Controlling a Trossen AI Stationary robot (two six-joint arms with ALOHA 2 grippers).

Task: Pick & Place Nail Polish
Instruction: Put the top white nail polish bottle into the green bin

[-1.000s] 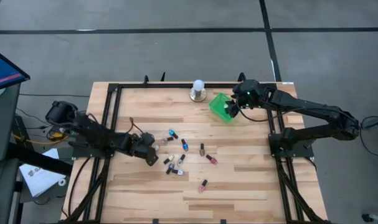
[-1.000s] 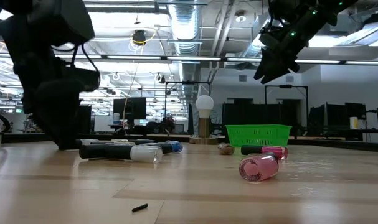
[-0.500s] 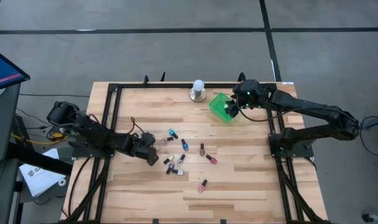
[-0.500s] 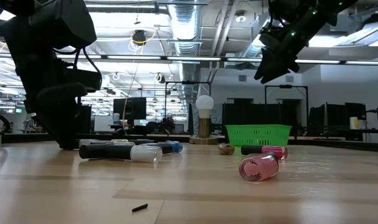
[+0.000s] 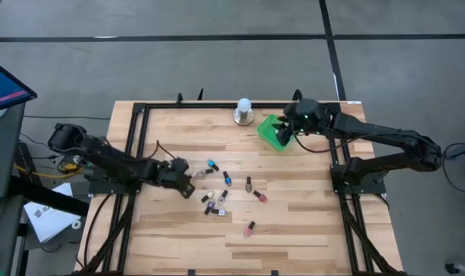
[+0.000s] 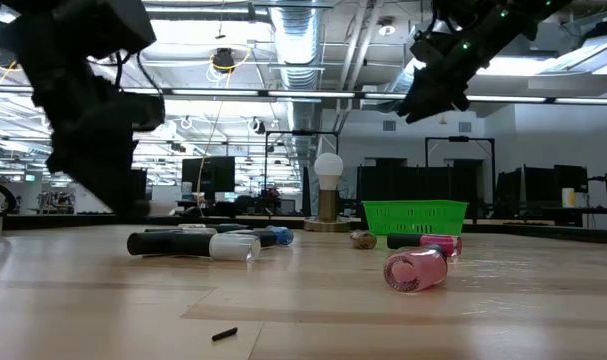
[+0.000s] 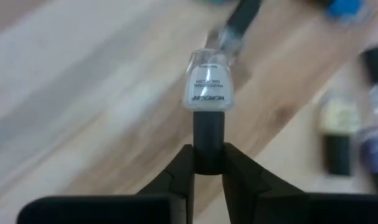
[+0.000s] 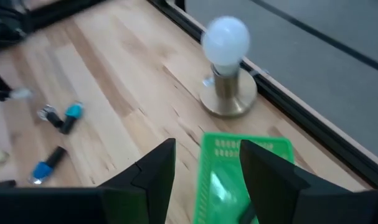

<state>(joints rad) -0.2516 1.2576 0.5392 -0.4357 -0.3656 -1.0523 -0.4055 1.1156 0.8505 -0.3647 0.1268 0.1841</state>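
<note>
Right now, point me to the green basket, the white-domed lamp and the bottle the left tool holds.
green basket (image 5: 272, 132), high view, on its rim.
white-domed lamp (image 8: 225, 38), right wrist view, on the dome.
white nail polish bottle (image 7: 208, 88), left wrist view, on its label.

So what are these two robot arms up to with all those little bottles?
They are sorting nail polish bottles lying on the wooden table. The left end effector is clamped on the dark cap of a white nail polish bottle. The right end effector, its fingers apart and holding nothing, hovers over a small green basket beside a white-domed lamp.
</note>
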